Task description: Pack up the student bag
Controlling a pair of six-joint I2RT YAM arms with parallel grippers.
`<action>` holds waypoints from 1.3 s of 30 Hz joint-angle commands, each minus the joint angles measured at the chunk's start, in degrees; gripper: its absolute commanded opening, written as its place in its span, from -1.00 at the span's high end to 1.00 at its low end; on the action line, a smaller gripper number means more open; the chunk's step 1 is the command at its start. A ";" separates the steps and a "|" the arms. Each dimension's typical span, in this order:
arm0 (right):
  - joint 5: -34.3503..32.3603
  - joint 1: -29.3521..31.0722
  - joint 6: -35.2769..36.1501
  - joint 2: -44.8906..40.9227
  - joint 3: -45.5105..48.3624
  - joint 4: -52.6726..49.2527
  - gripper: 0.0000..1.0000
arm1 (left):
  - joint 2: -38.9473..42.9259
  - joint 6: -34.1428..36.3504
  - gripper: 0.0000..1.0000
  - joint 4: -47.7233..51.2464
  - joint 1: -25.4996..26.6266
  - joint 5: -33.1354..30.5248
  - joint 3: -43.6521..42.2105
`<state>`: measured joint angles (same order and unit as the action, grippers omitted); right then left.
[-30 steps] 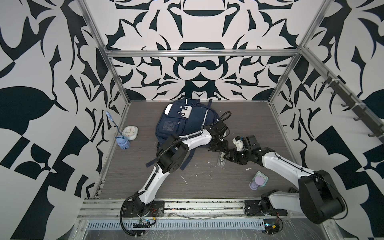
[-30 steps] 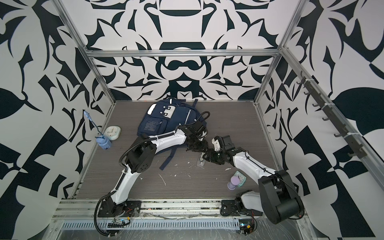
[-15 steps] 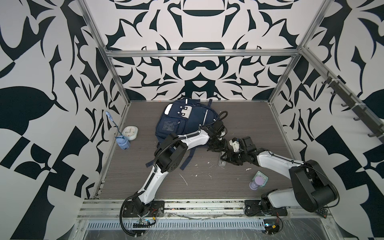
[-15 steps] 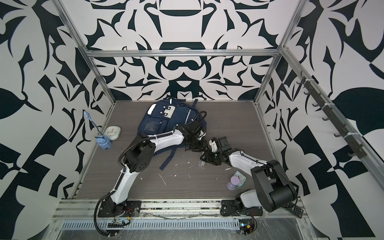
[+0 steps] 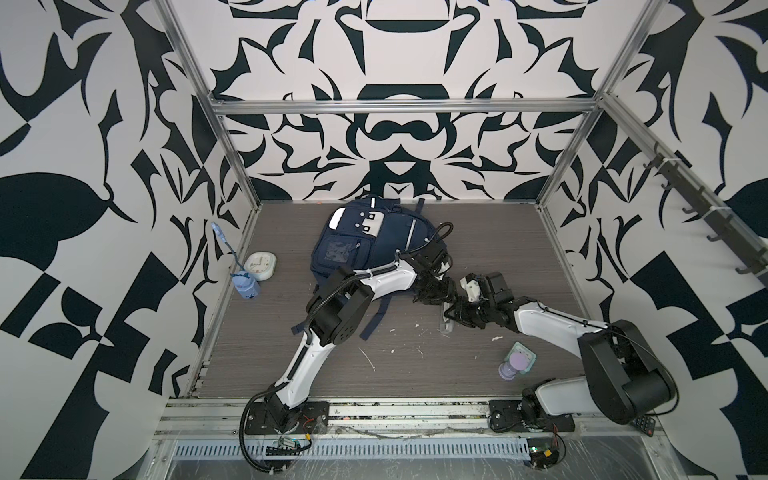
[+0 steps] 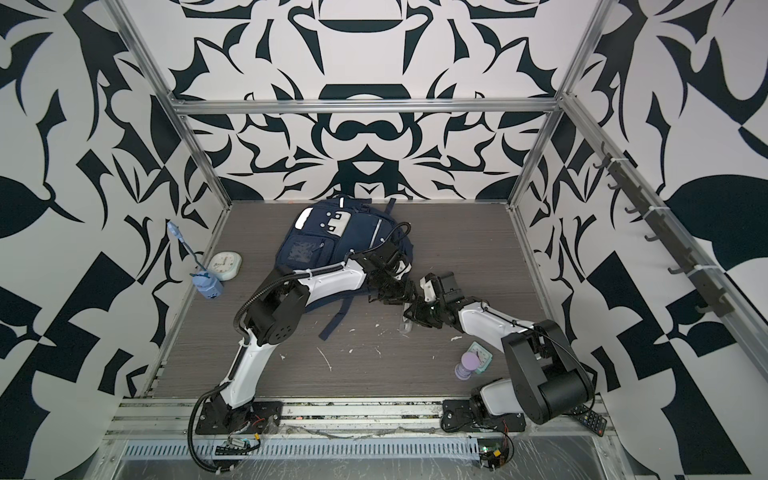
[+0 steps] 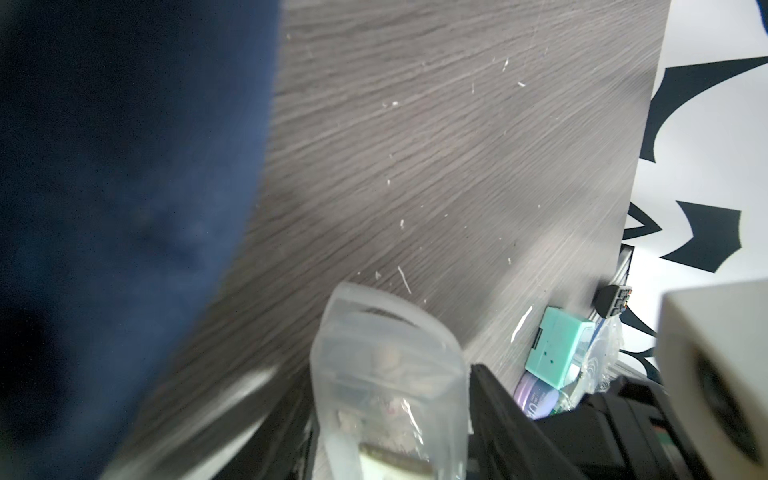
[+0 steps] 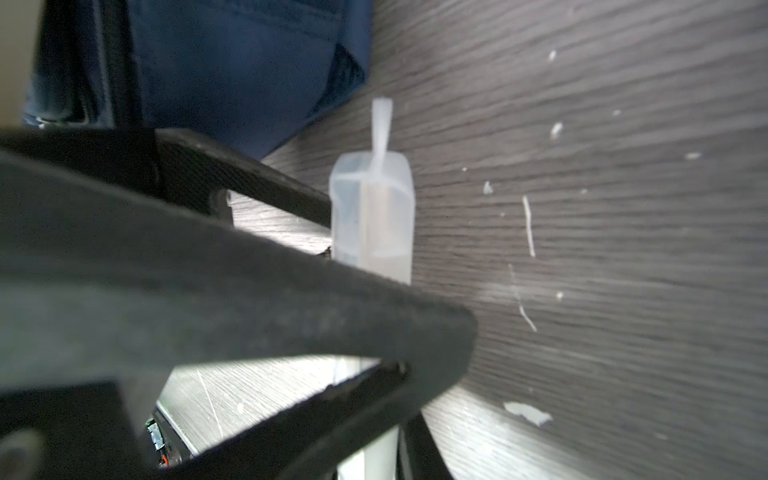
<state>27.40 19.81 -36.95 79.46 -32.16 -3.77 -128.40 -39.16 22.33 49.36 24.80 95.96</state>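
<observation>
Navy fabric marks the student bag (image 5: 357, 245), which lies flat on the grey wood-grain surface (image 5: 511, 257) close to the back wall, its pockets and white-grey patch facing up; both top views show it (image 6: 320, 243). Its dark straps (image 5: 374, 322) trail toward the front edge.

The left arm reaches across the bag's near right corner, and the left tool (image 5: 440, 297) meets the right tool (image 5: 457, 316) just beside that corner. Between them is a translucent case (image 5: 447, 326), its lower end clear of the surface.

In the left wrist view the case (image 7: 386, 374) sits between the left tool's parted jaws, with one dark finger (image 7: 494, 399) against its edge. Whether the jaws press on it cannot be told.

In the right wrist view the case (image 8: 372, 208) is seen edge-on, passing behind a dark finger (image 8: 291, 299) of the right tool. The jaws stand narrowly apart, but a firm hold cannot be confirmed.

A white clock (image 5: 260, 266) and a small light-blue object (image 5: 247, 287) lie near the left wall. A lavender bottle (image 5: 509, 368) touches a mint-green box (image 5: 525, 360) in front of the right arm. White flecks (image 5: 368, 359) dot the surface.
</observation>
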 commanded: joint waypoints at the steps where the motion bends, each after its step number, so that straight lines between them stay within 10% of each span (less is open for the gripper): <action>1: -0.98 0.07 0.45 -3.00 -0.36 0.52 0.60 | 3.36 0.49 -0.31 0.51 0.12 1.24 -0.53; 17: -3.61 -3.16 3.19 -10.38 -7.63 -9.75 0.69 | 12.84 13.81 -0.47 15.33 -3.89 -12.17 7.70; 28: 2.18 -9.17 2.51 -5.38 -16.26 -7.93 0.73 | 3.28 25.12 -0.46 29.86 -4.11 -37.03 20.21; 39: 4.42 -9.74 -0.79 -2.41 -15.83 -3.25 0.76 | -5.73 29.71 -0.30 35.62 -2.01 -49.12 28.99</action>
<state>30.28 10.31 -36.53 77.95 -47.09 -10.39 -132.38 -11.62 52.69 46.57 -18.24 122.37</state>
